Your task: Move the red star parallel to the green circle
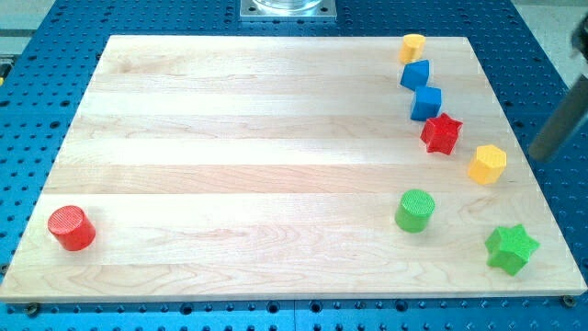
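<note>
The red star lies at the view's right on the wooden board. The green circle, a cylinder, sits below it and slightly to the left. My rod comes in from the view's right edge, blurred. My tip is just off the board's right edge, to the right of the red star and of the yellow hexagon. It touches no block.
A yellow block and two blue blocks run in a line above the red star. A green star lies at the bottom right. A red cylinder lies at the bottom left. Blue perforated table surrounds the board.
</note>
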You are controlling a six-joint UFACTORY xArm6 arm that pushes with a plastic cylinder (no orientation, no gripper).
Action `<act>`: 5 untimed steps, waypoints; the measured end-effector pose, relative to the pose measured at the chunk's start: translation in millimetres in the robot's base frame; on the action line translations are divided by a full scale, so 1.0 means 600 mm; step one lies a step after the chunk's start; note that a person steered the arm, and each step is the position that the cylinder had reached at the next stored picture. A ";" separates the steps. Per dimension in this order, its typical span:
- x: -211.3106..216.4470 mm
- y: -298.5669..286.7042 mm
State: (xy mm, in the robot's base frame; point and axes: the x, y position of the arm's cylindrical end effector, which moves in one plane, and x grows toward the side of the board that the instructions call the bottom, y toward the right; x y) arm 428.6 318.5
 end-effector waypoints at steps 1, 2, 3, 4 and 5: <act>-0.025 -0.099; -0.028 -0.205; 0.038 -0.410; 0.069 -0.507; 0.085 -0.473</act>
State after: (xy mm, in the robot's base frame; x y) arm 479.5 34.9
